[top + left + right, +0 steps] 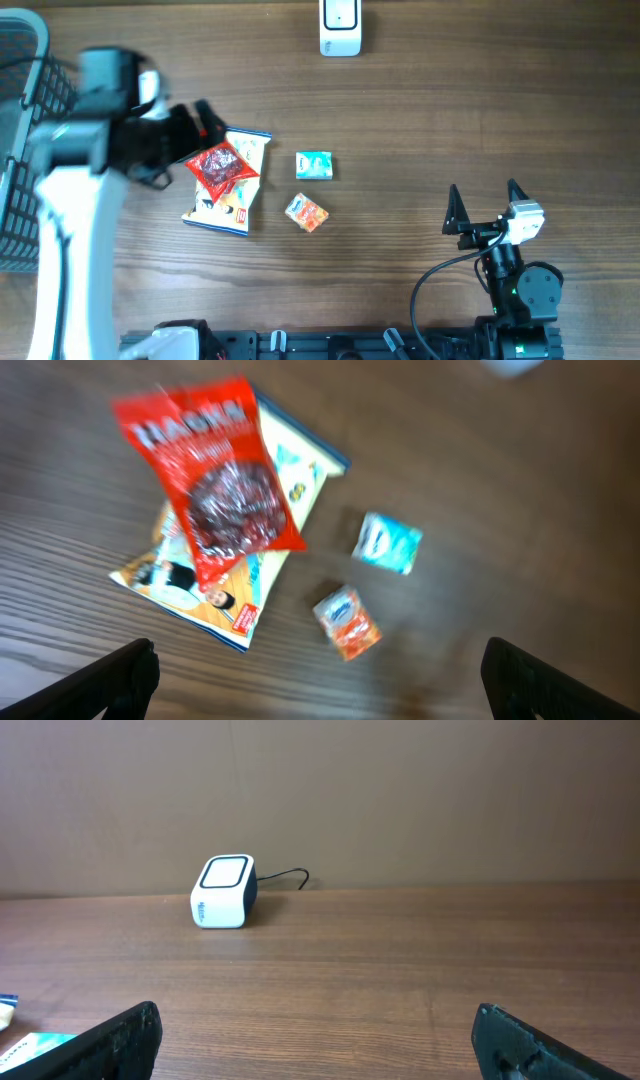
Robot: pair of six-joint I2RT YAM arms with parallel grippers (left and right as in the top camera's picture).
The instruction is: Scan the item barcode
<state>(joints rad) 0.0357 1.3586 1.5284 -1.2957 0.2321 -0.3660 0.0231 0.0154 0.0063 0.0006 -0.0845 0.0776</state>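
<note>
My left gripper (318, 650) is wide open and holds nothing. I see its two dark fingers (110, 680) far apart at the bottom corners of my left wrist picture. Well below it lies the red bag (220, 166), with dark stuff showing through a clear window in its middle. The red bag rests on top of a bigger white and blue bag (225, 210), which lies flat on the bench (400, 120). From above, my left gripper is right beside the red bag's left edge, but its fingers are well above the bag and do not touch it. The left wrist picture is blurry, so I cannot read the words on the red bag or tell if a barcode faces up. To the right of the two bags sit a small blue-green pack (314, 166) and a small orange pack (307, 212), near each other but apart. The white scanner (340, 28) stands at the far edge of the bench, well apart from the red bag, with a thin dark cord (290, 875) behind it. A gray basket (15, 120) is at the left edge. My right gripper (484, 190) is wide open too and holds nothing. It is off to the right, well apart from all the packs, and points to the far side of the bench.
</note>
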